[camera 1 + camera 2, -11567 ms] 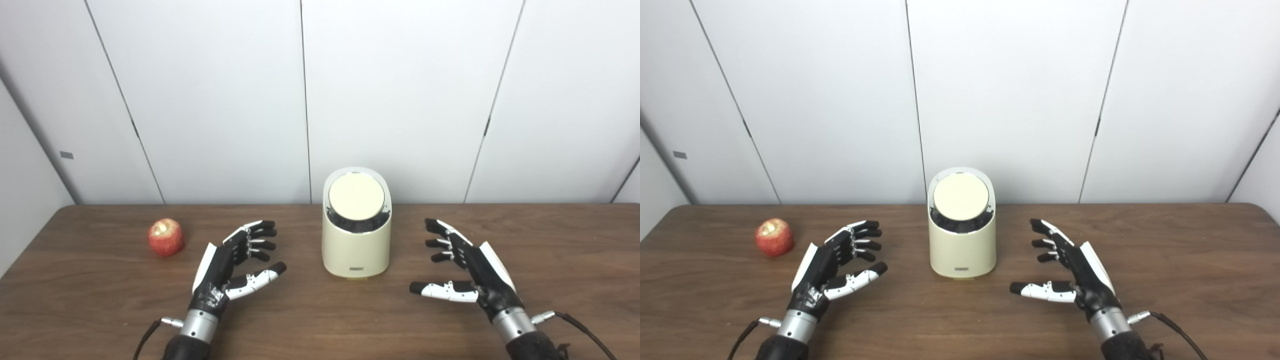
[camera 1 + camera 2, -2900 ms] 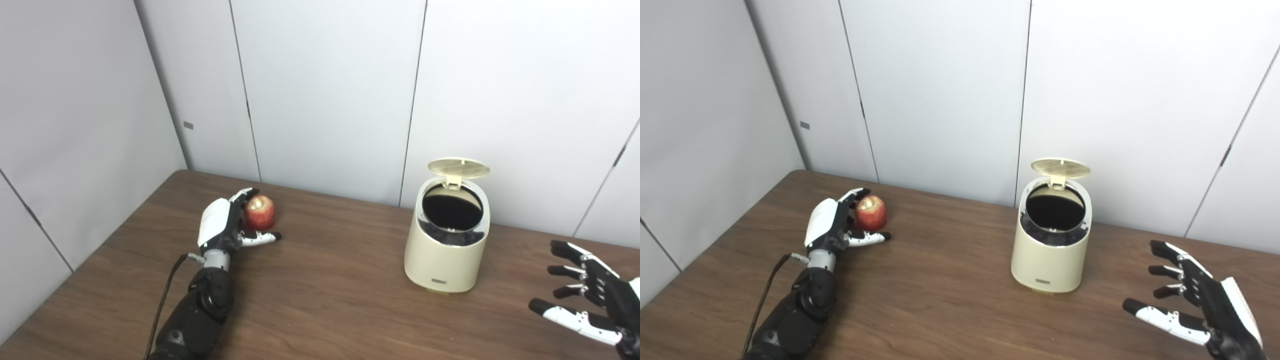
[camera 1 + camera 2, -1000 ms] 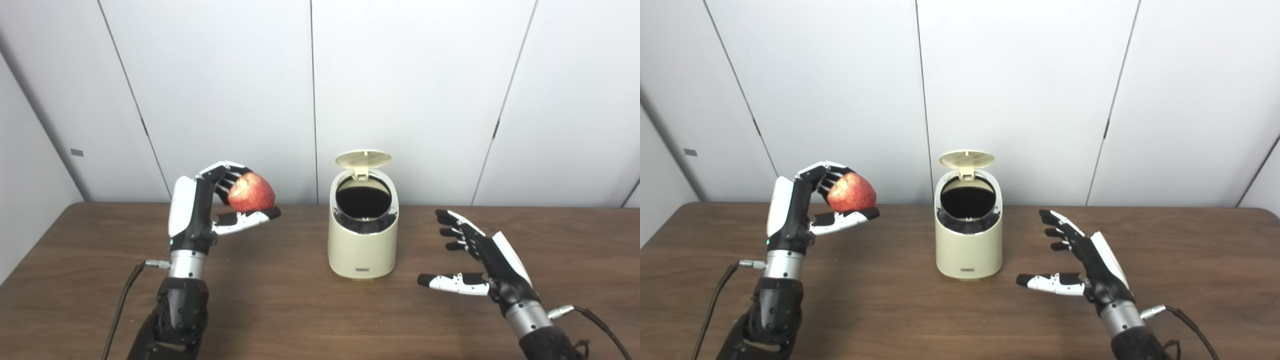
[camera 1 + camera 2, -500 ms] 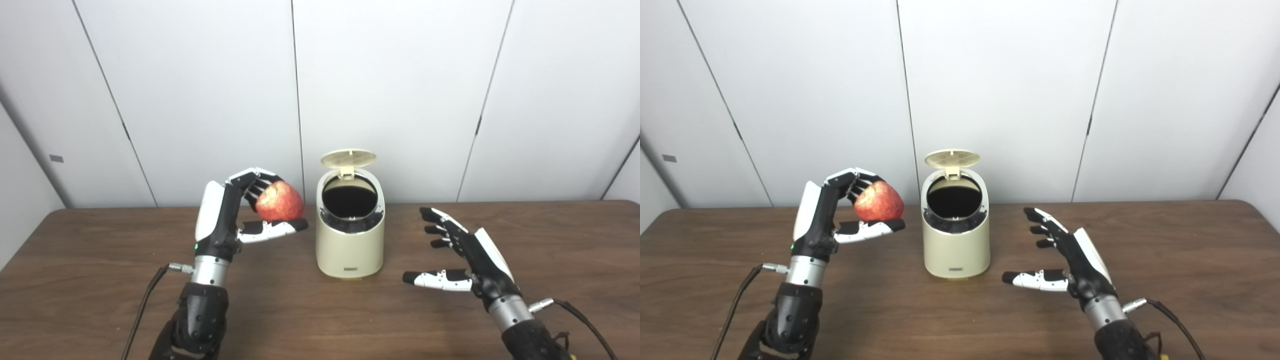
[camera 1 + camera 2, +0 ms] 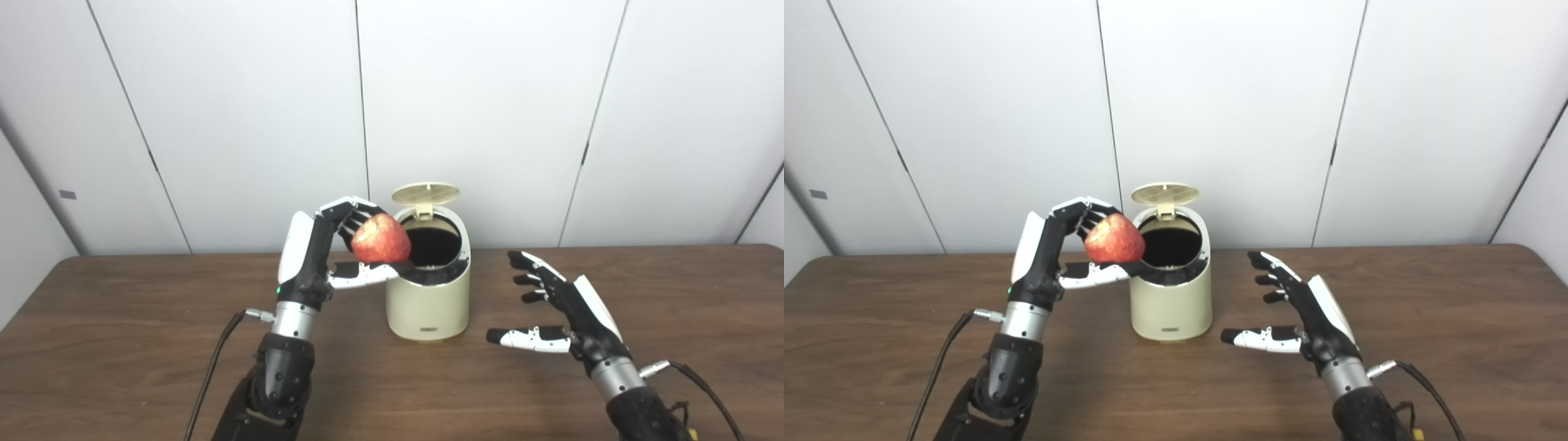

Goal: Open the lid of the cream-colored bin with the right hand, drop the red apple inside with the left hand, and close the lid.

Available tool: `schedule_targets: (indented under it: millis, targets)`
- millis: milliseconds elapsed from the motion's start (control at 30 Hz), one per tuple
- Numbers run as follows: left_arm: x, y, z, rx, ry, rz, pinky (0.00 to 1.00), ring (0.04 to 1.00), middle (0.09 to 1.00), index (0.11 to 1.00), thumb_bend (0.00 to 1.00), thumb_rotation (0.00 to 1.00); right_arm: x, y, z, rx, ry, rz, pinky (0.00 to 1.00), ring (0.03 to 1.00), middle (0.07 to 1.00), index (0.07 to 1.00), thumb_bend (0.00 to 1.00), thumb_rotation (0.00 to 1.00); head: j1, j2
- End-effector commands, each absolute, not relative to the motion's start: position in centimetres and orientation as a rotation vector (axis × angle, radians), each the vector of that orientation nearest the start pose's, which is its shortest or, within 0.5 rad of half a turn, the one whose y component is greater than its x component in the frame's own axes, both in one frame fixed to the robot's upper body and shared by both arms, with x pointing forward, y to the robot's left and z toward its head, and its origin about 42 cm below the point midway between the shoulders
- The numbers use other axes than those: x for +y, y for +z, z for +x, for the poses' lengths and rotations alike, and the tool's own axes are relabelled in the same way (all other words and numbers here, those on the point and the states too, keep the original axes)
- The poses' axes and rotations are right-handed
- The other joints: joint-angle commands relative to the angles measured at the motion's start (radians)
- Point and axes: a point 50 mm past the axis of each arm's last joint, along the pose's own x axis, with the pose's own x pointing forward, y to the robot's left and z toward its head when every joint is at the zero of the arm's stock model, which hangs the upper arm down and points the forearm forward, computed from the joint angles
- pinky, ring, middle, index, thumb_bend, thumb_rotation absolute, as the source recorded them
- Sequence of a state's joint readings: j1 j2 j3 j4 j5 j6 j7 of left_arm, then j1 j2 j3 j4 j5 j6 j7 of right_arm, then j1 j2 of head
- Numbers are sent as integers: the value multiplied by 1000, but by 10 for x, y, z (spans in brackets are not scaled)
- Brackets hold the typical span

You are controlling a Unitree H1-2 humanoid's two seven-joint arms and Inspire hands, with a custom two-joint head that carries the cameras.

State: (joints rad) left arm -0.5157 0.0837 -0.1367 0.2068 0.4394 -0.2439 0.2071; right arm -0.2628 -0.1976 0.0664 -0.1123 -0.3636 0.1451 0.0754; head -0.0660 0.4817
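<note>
Fingers [image 5: 343,211] of my left hand [image 5: 312,257] grip the red apple [image 5: 380,238], mottled with a pale patch, at the left rim of the cream-colored bin [image 5: 429,294]; its lid [image 5: 425,193] stands open. My right hand [image 5: 566,309] hovers empty, fingers spread, over the bench [image 5: 122,343].

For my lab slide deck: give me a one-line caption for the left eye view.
Left hand holds the red apple at the open cream bin, lid up, right hand open.
</note>
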Motion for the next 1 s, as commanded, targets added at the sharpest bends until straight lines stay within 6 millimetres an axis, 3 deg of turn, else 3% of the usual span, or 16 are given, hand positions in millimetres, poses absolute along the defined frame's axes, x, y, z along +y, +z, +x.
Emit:
schedule_targets:
  millis: [0, 500, 967]
  targets:
    - [146, 263, 429, -739, -38, 476, 290, 431, 481, 493, 506, 0, -229, 221, 364, -305, 63, -567, 700, 807, 868, 862, 754, 229, -1, 1]
    - [126, 260, 448, -813, -14, 497, 303, 433, 476, 497, 506, 0, -225, 221, 361, -308, 63, -560, 692, 801, 863, 859, 765, 222, -10, 8]
    - [124, 243, 469, -917, 110, 683, 270, 418, 466, 506, 506, 0, -223, 221, 356, -304, 56, -549, 719, 814, 866, 857, 761, 197, -26, 16]
